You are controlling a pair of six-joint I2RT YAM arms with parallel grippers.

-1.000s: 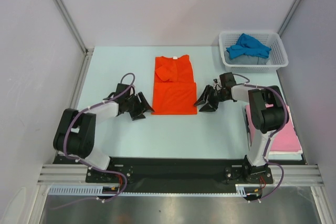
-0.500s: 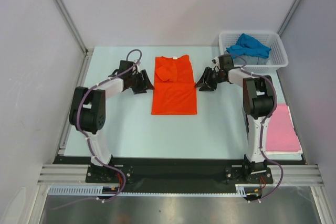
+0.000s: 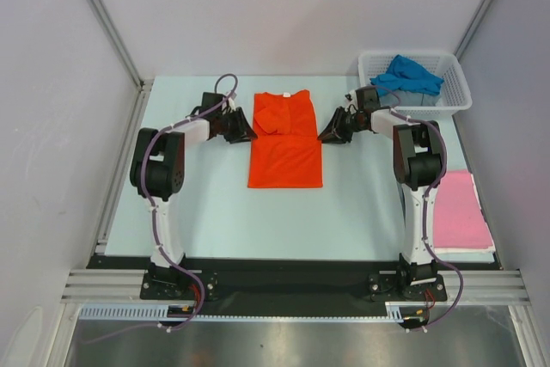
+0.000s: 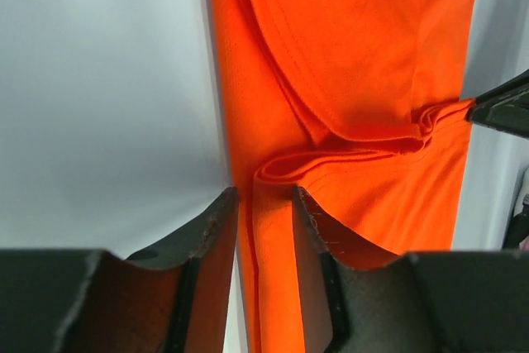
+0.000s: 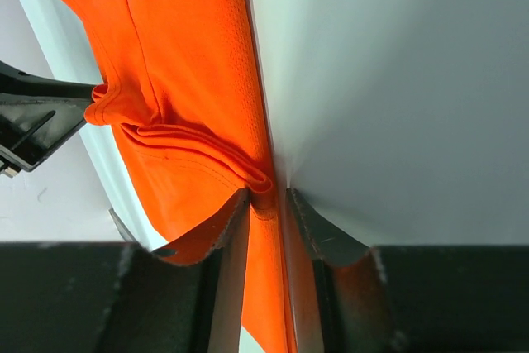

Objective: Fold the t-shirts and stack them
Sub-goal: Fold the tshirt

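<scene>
From above, the orange shirt (image 3: 285,156) lies on the table (image 3: 198,204), centre-far. The left gripper (image 3: 247,131) and right gripper (image 3: 326,135) are at its side edges. The blue shirt (image 3: 406,75) is in the basket (image 3: 457,99) far right, and the pink shirt (image 3: 461,208) lies near right.

Left wrist: the jaws are closing on the shirt's bunched left edge.

Right wrist: the jaws are closing on the folded right edge.

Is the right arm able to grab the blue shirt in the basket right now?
Probably not: the right gripper is about to pinch the edge of the orange shirt. Otherwise the way looks free: the blue shirt lies uncovered in the open basket nearby.
</scene>
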